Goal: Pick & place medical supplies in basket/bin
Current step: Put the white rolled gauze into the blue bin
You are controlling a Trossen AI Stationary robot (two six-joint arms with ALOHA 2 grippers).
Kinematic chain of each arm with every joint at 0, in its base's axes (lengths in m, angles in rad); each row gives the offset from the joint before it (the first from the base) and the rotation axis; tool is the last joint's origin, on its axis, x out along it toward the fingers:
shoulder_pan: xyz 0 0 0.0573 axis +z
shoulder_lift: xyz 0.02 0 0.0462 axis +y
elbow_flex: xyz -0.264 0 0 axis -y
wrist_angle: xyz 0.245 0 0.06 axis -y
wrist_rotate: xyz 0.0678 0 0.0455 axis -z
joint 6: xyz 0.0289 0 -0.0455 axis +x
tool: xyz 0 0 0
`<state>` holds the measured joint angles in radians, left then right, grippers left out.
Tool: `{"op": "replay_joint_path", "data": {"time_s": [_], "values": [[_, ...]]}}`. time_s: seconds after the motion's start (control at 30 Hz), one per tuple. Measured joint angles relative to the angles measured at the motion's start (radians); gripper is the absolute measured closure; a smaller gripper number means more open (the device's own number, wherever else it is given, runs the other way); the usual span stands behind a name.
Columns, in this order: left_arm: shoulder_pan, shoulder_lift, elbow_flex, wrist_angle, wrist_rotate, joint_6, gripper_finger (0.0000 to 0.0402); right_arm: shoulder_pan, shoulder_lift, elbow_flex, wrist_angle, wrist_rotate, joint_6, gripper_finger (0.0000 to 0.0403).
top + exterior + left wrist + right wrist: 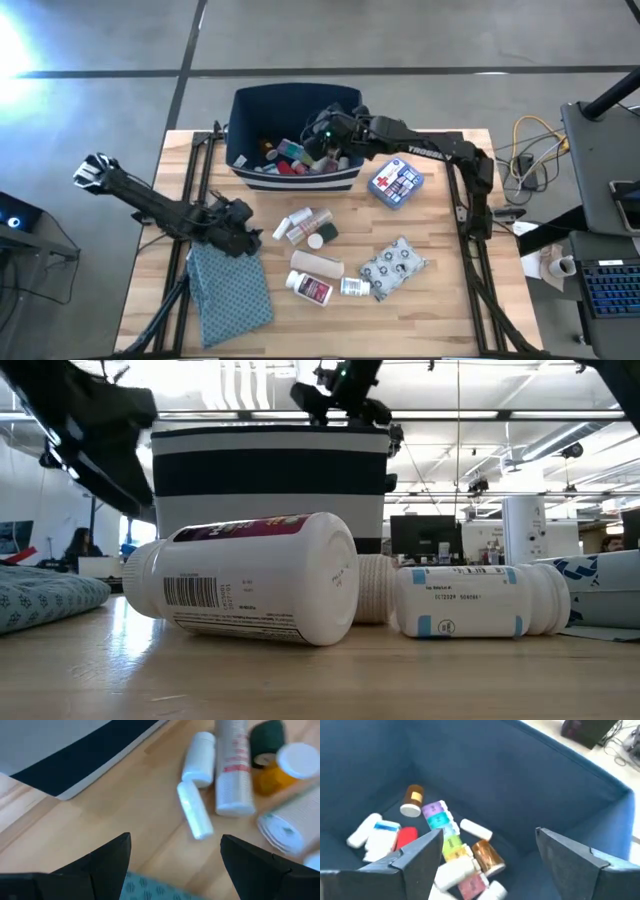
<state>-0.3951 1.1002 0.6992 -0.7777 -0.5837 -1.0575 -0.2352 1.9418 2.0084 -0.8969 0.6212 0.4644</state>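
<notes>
The navy bin stands at the table's far side and holds a rainbow pill organizer, amber bottles, a red item and white bottles. My right gripper hovers open over the bin's inside. My left gripper is open and low over the table, next to the teal cloth. On the table lie white bottles, a tan bandage roll, a maroon-labelled bottle, a small bottle, the grey pouch and the red-cross box.
A dark green roll and an orange bottle lie among the white bottles. The bin's striped base is close ahead of my left gripper. Bare wood shows along the table's near right part.
</notes>
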Motion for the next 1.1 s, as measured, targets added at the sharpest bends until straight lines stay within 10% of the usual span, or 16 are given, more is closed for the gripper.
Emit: {"op": "replay_joint_path", "data": {"time_s": [0.37,0.87,1.1], "values": [[0.215,0.312,0.040,0.197,0.287,0.031,0.0116,0.016,-0.087,-0.003,-0.324,0.012,0.187,0.0100],[0.222,0.573,0.166,0.244,0.294,0.206,0.0121,0.048,-0.109,-0.023,-0.343,0.063,0.235,0.0109],[0.248,0.559,0.171,0.237,0.295,0.303,0.0201,0.068,-0.109,-0.030,-0.343,0.042,0.240,0.0119]]}}
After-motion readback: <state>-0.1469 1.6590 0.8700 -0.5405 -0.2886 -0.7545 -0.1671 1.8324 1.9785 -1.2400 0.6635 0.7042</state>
